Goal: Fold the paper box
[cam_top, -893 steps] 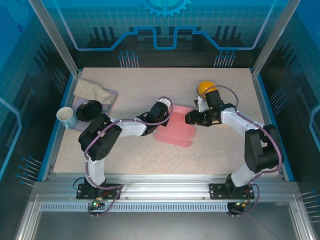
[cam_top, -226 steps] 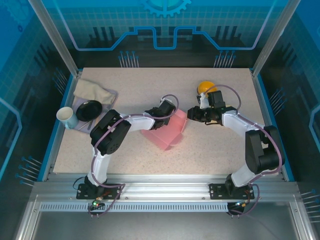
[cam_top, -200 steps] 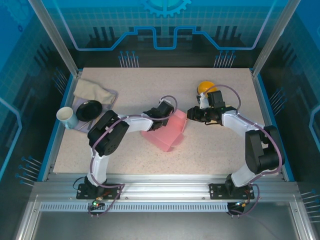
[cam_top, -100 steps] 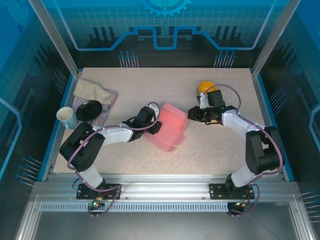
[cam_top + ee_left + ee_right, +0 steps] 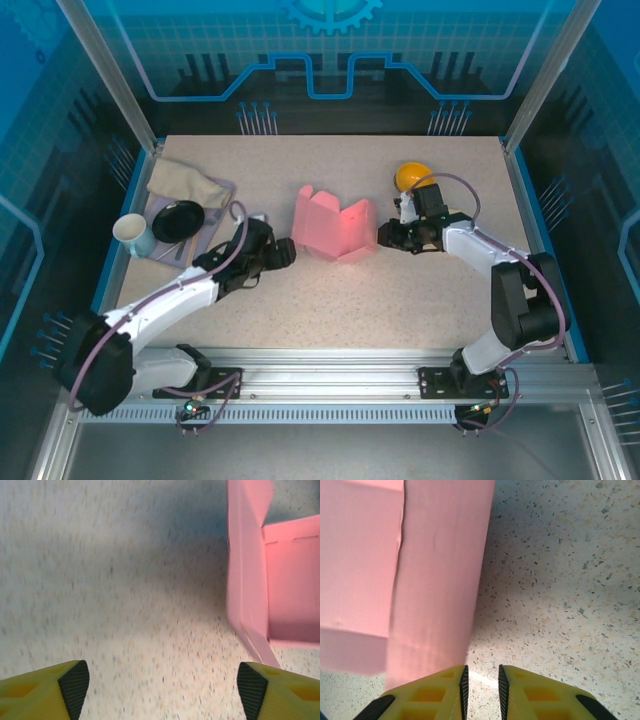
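Behind right fingers (image 5: 427,695) — paper box (image 5: 440,570) edge hidden.

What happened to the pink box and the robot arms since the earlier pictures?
The left end effector let go of the pink box, opened wide and pulled back to the left. The box lay low before; now it stands upright, a bit farther back. The right end effector closed partway beside the box's right side. The cup, bowl, cloth and orange object did not move.
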### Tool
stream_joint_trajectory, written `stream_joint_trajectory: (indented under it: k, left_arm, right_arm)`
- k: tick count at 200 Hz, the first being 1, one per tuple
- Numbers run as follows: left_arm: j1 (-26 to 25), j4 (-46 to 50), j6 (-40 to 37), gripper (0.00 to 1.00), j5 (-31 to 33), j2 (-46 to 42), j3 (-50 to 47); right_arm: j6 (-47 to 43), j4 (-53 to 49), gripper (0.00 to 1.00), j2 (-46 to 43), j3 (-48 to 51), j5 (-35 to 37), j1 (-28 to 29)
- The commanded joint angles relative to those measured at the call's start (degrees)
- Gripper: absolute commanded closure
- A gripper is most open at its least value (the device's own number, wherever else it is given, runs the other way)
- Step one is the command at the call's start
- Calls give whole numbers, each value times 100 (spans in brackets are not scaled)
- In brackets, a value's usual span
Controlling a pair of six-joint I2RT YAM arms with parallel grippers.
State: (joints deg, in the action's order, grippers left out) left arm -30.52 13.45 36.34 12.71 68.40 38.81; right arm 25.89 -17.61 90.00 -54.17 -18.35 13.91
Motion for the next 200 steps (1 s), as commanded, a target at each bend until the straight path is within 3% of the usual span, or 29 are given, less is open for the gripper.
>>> stream_joint_trajectory:
  k: [1,44,72,96,138,179,200]
  left_arm:
    - [15,-120,1106,17,-590,-157,-521]
    - [31,-498,724,12,-248,-384,-81]
    - [677,11,540,12,-561,-52,340]
    - [1169,252,363,13,-914,309,638]
    - [1207,280,105,14,-571,653,949]
    - [1207,242,-37,16,-572,892,1083]
    - [1210,225,-84,16,-575,929,1087]
  right_arm:
    - [-46,-164,75,2,27,94,72]
    - [-67,-202,75,-17,33,138,171]
    - [-240,-295,73,-146,-10,307,276]
    - [-474,-412,68,-233,-404,510,490]
    - [-725,-711,65,53,-1412,1178,952]
    - [-710,-775,77,672,-2118,1251,1078]
    - [-691,-694,92,890,-2283,1145,1135]
